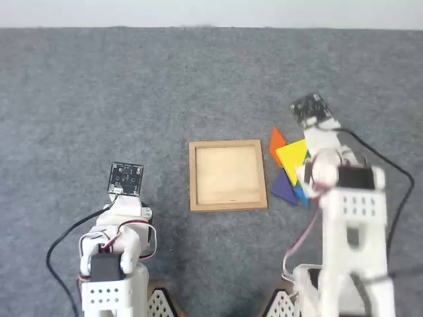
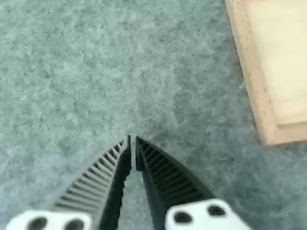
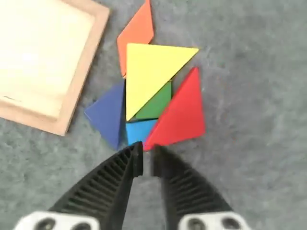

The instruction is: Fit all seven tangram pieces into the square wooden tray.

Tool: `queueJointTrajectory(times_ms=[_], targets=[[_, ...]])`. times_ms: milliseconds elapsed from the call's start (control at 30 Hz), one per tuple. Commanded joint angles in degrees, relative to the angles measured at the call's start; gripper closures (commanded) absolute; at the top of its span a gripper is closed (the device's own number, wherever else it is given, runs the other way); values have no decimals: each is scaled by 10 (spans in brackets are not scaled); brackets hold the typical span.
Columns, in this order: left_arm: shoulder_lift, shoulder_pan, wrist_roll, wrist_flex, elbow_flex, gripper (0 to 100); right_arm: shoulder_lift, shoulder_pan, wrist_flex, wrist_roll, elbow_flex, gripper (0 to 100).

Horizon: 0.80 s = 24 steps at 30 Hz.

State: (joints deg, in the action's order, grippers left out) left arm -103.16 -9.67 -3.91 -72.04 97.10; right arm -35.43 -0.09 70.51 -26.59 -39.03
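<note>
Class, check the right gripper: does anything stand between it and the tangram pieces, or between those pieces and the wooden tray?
Nothing visible does. The right gripper hangs close to the red triangle of the pile, and only bare carpet lies between the tangram pieces and the empty tray.

Soft, even light from above. The tray [image 3: 43, 52] beside the right gripper [image 3: 146, 153] glares pale; only faint shadows edge the pieces [image 3: 153, 96] ahead of it.
</note>
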Motion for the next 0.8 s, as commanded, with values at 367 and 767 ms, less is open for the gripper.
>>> queueJointTrajectory(times_ms=[367,767], targets=[[-10,4,-1,-2,-6,979,311,-3,-89,30,105,719],[-10,4,-1,-2,-6,979,398,41,-119,75,149,719]])
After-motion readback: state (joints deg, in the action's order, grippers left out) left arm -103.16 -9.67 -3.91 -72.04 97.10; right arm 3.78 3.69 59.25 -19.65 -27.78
